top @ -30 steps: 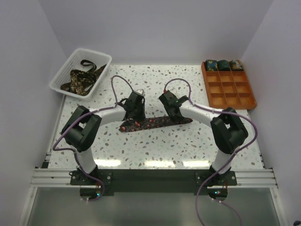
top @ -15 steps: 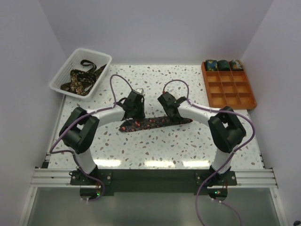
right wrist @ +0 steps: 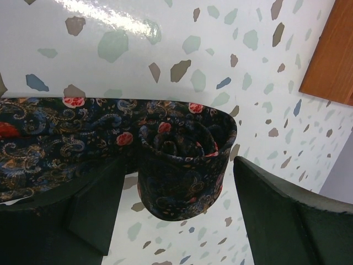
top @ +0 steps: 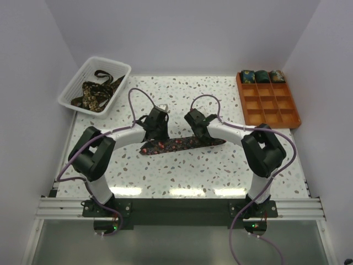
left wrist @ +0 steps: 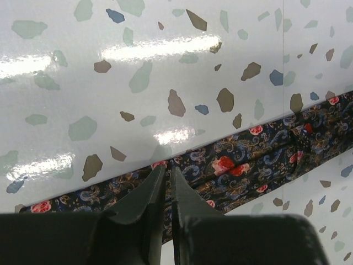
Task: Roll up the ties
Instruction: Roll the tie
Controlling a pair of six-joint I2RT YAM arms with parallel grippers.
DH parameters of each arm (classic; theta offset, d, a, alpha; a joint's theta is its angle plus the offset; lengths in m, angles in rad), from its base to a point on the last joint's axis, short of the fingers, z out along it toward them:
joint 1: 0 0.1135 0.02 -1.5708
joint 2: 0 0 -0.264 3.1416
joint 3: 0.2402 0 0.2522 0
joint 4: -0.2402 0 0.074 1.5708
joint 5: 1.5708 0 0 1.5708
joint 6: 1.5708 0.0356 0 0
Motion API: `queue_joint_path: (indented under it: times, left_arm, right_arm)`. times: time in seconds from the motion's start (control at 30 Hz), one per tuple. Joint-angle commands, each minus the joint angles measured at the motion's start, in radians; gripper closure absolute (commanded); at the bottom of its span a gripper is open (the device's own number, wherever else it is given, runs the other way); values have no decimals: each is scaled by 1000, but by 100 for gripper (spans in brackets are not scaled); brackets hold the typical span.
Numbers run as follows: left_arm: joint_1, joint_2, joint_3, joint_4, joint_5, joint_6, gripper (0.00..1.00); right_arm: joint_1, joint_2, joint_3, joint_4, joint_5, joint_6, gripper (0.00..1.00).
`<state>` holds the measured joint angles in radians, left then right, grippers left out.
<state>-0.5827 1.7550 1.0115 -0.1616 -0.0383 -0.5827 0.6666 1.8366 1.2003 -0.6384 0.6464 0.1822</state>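
Left wrist, my left claw (left wrist: 167, 172): fingers almost closed, tips at the tie's (left wrist: 242, 165) edge; pinching or not, I cannot tell.
Right wrist, my right claw (right wrist: 175, 165): spread wide astride the rolled end (right wrist: 185, 160), holding nothing; tie cut off at 9 o'clock.
Top, tie: middle of the table (top: 220, 165), long axis 9 to 3 o'clock; dark paisley, red flowers; my fingertips hidden.

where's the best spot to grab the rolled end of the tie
Probably the curved outer wall of the roll, coming down from above with one finger on each side, not on the spiral ends. A spiral end faces the wrist camera, and the open right hand straddles the wall.
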Motion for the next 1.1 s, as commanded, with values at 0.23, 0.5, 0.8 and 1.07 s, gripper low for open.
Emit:
queue_joint_path:
  times: [0.23,0.5,0.8,1.07]
  left_arm:
    - [4,26,-39,-4,11,-8,89]
    - [4,32,-77,-7,6,-5,90]
    - [6,29,-91,-19,-11,6,90]
    - [9,26,-99,-15,-5,7,91]
  right_arm:
    - [4,38,-5,20,68,19,18]
    - [4,70,-15,25,160,26,19]
    - [-12,101,-5,17,257,37,23]
    - [-25,98,-13,31,231,39,24]
